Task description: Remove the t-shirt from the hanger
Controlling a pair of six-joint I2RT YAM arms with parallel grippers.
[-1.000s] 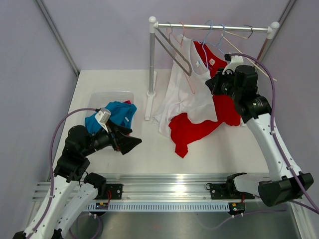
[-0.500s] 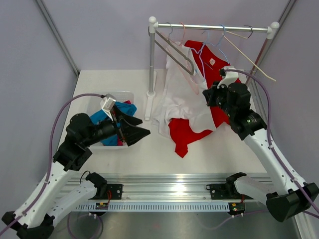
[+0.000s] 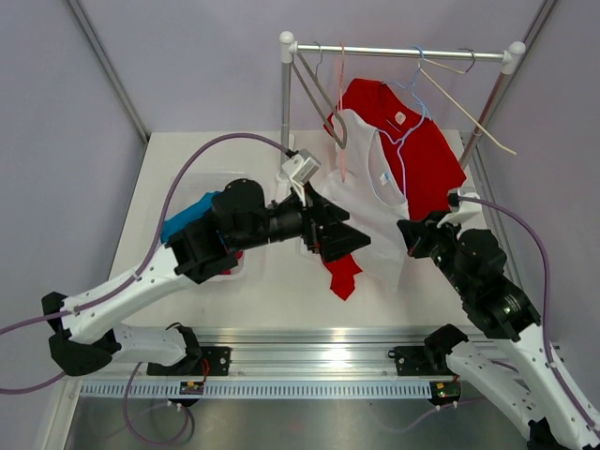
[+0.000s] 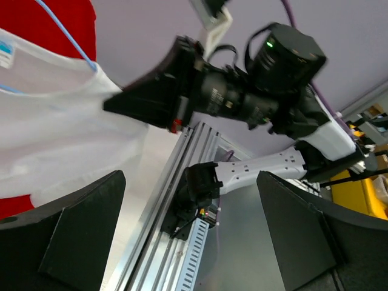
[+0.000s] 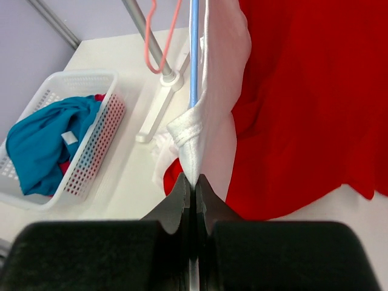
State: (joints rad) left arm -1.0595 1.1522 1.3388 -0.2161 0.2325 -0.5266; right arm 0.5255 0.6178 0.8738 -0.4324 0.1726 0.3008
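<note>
A white t-shirt (image 3: pixel 370 197) hangs on a blue hanger (image 3: pixel 405 141) on the rail, in front of a red t-shirt (image 3: pixel 433 159). My right gripper (image 3: pixel 411 234) is shut on the white shirt's bunched edge (image 5: pixel 195 136), and the cloth is pulled taut below the blue hanger (image 5: pixel 194 48). My left gripper (image 3: pixel 349 242) is open and empty, just left of the white shirt's lower part. In the left wrist view its fingers (image 4: pixel 79 233) stand wide apart, facing the white shirt (image 4: pixel 54 133) and the right gripper (image 4: pixel 154 100).
The clothes rack has a vertical pole (image 3: pixel 285 112) and a rail (image 3: pixel 403 52) with a grey hanger (image 3: pixel 323 98), a pink one (image 3: pixel 341 103) and a wooden one (image 3: pixel 469 117). A white basket (image 5: pixel 91 145) holding blue cloth (image 3: pixel 192 216) sits at the left.
My left arm has swung from the basket to the middle, up to the shirts. My right gripper has drawn the white shirt's edge down and toward the near edge, so that shirt hangs stretched.
</note>
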